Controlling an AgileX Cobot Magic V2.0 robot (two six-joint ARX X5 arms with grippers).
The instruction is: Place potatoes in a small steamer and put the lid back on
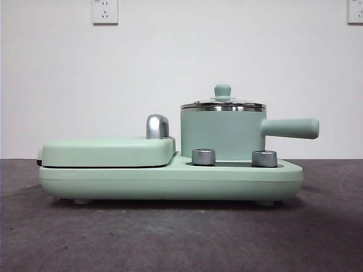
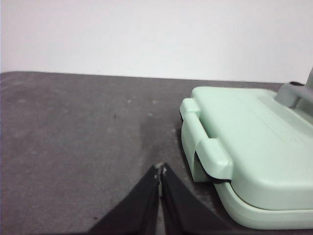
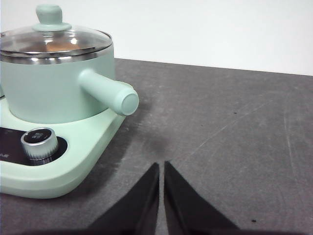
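Pot: mint-green cylindrical steamer (image 1: 222, 136) stands on the base, clear glass lid (image 3: 54, 39) seated; orange-brown potato (image 3: 51, 46) shows faintly inside.
Beside: flat mint-green griddle (image 1: 108, 152), closed.
Left gripper (image 2: 160, 170): jaws together, near griddle.
Right gripper (image 3: 161, 166): jaws together, near pot handle.

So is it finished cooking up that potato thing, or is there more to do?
It looks finished. The lid sits on the small steamer, and something orange-brown, likely the potatoes, shows through the glass. Nothing is in hand: the left gripper and right gripper are shut, low over the table, apart from the cooker. Nothing seems left.
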